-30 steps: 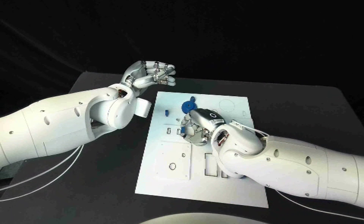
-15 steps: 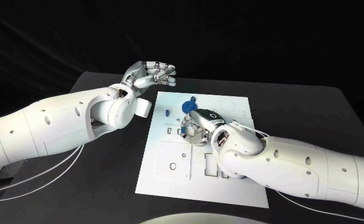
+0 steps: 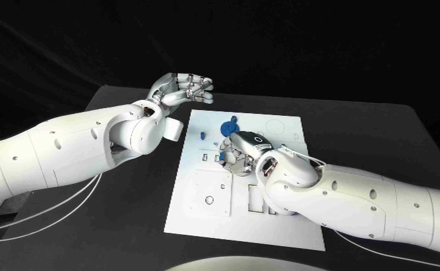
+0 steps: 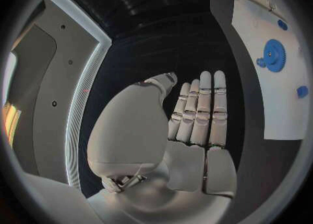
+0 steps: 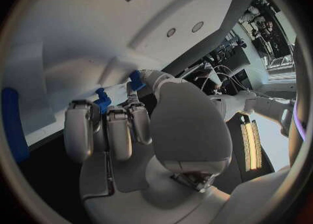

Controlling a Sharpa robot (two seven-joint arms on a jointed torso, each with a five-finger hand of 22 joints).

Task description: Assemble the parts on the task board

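— Over the white task board, what is the right hand doing?
— It hovers over the middle of the board, fingers curled down; whether it grips anything, I cannot tell. The right wrist view shows a small blue part at its fingertips.
— And the left hand?
— Raised off the board at about eleven o'clock, over the black bench, fingers straight, close together, holding nothing.
— Other parts?
— A blue gear stands at the board's twelve o'clock end, a small blue peg just beside it at nine o'clock.
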